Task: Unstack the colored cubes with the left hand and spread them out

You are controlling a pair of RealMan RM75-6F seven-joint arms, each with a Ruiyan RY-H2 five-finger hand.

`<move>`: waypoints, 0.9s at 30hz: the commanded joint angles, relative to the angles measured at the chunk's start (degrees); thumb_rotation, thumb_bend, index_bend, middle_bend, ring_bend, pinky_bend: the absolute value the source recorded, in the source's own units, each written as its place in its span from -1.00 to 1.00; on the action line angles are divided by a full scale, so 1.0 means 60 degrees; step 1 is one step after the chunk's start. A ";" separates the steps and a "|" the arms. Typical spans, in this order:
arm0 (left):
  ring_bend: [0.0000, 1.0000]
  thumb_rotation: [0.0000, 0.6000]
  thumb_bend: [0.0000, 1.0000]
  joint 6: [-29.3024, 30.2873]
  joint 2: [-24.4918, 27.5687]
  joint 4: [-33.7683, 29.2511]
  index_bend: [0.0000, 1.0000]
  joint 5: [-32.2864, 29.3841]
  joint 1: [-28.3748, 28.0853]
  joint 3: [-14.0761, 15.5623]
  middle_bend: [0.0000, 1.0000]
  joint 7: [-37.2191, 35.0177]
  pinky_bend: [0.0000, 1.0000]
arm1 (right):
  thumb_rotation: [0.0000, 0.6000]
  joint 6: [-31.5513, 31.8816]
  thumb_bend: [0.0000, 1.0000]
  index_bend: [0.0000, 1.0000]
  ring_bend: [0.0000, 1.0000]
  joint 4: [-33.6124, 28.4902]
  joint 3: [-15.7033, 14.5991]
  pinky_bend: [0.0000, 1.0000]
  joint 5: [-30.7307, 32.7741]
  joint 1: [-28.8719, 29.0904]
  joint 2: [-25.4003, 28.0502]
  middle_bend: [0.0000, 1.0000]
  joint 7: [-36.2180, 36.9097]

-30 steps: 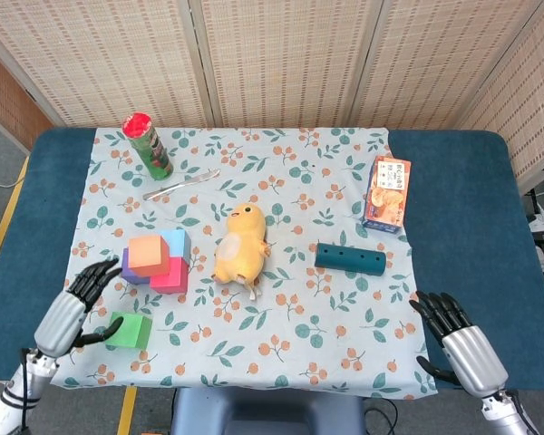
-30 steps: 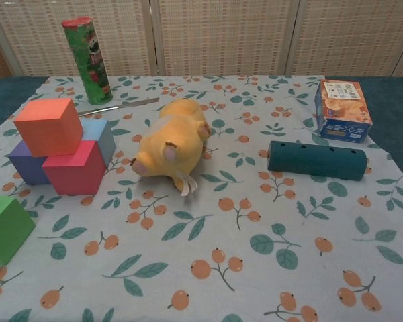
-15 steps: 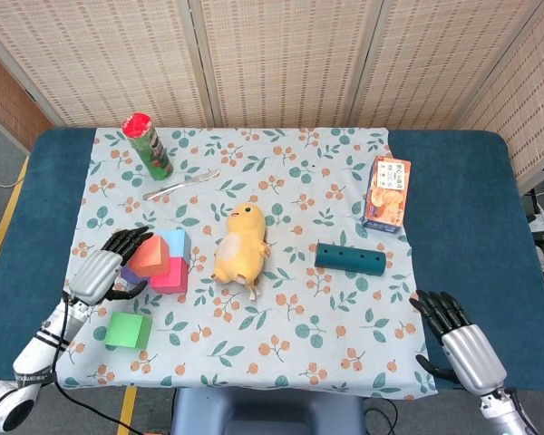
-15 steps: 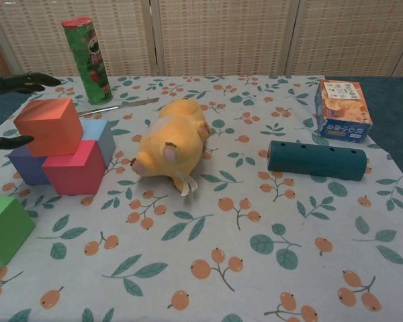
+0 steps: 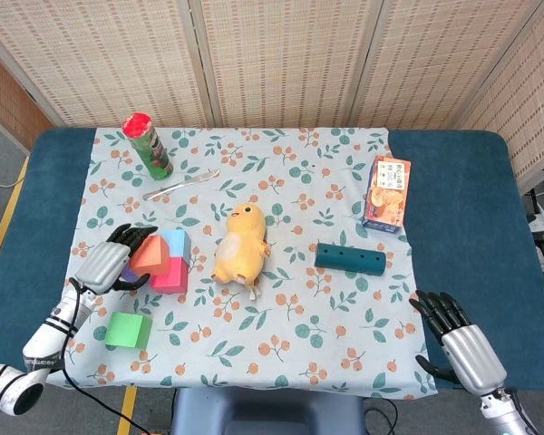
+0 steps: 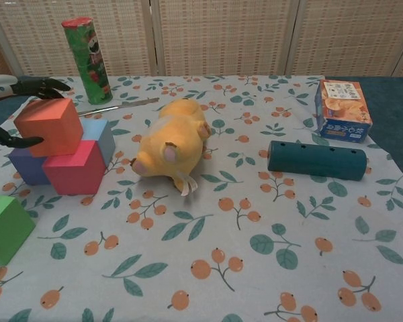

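Left hand (image 5: 104, 265) spread around orange cube (image 6: 48, 126), contact unclear; only head view shows idle, empty right hand (image 5: 458, 337)

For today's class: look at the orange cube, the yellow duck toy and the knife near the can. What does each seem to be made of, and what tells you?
Orange cube: probably foam or painted wood; matte, even colour, no shine.
Yellow duck toy: plush fabric; soft rounded shape with a fuzzy surface.
Knife: likely metal; thin, silvery and pale against the cloth, though too small to be sure.
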 commanded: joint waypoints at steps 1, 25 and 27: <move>-0.50 1.00 -0.30 0.0136 -0.0127 0.0067 -0.56 0.0085 -0.0017 -0.0004 -0.31 -0.0199 -0.92 | 1.00 0.0014 -0.71 -1.00 -1.00 -0.0013 0.0018 -1.00 0.0027 -0.0011 0.0003 -1.00 -0.0029; -0.31 1.00 -0.28 0.1895 -0.0394 -0.2400 -0.44 0.3404 0.0682 0.1759 -0.14 0.0988 -0.87 | 1.00 -0.0076 -0.71 -1.00 -1.00 -0.0041 -0.0054 -1.00 -0.0023 0.0008 0.0027 -1.00 0.0004; -0.31 1.00 -0.28 0.1830 -0.1013 -0.2121 -0.44 0.3355 0.0696 0.1697 -0.14 0.1215 -0.87 | 1.00 -0.0106 -0.71 -1.00 -1.00 -0.0040 -0.0080 -1.00 -0.0046 0.0021 0.0037 -1.00 0.0034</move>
